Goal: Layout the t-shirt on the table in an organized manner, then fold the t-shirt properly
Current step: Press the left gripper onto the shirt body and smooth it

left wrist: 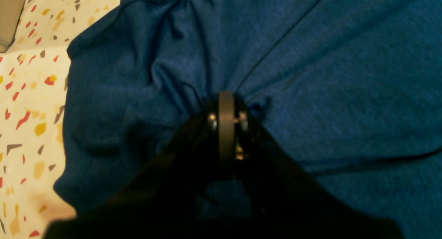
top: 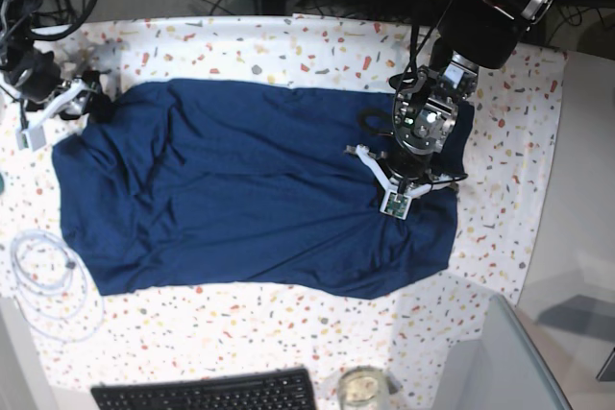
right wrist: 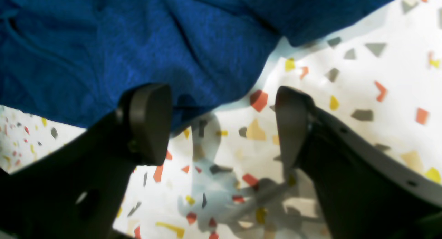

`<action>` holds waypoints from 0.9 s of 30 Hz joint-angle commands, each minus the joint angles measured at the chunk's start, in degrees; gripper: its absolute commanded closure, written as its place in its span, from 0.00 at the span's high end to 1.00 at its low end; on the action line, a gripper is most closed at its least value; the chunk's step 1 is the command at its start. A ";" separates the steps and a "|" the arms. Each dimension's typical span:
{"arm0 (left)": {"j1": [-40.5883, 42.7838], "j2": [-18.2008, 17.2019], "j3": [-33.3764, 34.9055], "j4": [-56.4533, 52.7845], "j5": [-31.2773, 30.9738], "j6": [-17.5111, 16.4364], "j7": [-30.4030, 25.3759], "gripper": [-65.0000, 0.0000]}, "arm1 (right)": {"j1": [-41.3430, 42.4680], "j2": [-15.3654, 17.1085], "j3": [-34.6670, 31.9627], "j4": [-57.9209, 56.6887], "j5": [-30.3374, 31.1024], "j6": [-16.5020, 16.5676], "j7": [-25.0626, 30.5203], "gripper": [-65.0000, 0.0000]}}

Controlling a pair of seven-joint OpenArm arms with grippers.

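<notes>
Spreading the t-shirt [top: 240, 189] across the table [top: 288, 45] looks underway: the left gripper [left wrist: 226, 104] pinches a bunch of fabric, the right gripper [right wrist: 221, 121] hangs wide apart, seemingly empty, so next it regrasps that edge.

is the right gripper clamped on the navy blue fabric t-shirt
No, the right gripper stands open with speckled table between its fingers.

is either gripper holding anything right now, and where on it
The left gripper is shut on the t-shirt, pinching a bunch of fabric inside its body, not at an edge. The right gripper is open and holds nothing.
</notes>
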 commanded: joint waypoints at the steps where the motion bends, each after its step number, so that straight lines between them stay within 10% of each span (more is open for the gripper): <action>1: 1.82 -1.29 0.11 -1.56 -0.62 -0.23 10.80 0.00 | 0.99 1.06 0.32 -0.22 1.26 0.49 1.23 0.58; 11: 1.55 -1.29 0.11 -1.56 -0.62 -0.23 10.80 0.00 | 1.51 1.68 0.67 -1.10 1.26 0.49 1.32 0.00; 27: 1.20 -0.93 0.02 -1.38 -0.71 -0.14 10.80 0.00 | -10.27 1.15 7.79 15.25 1.79 0.49 -0.88 0.00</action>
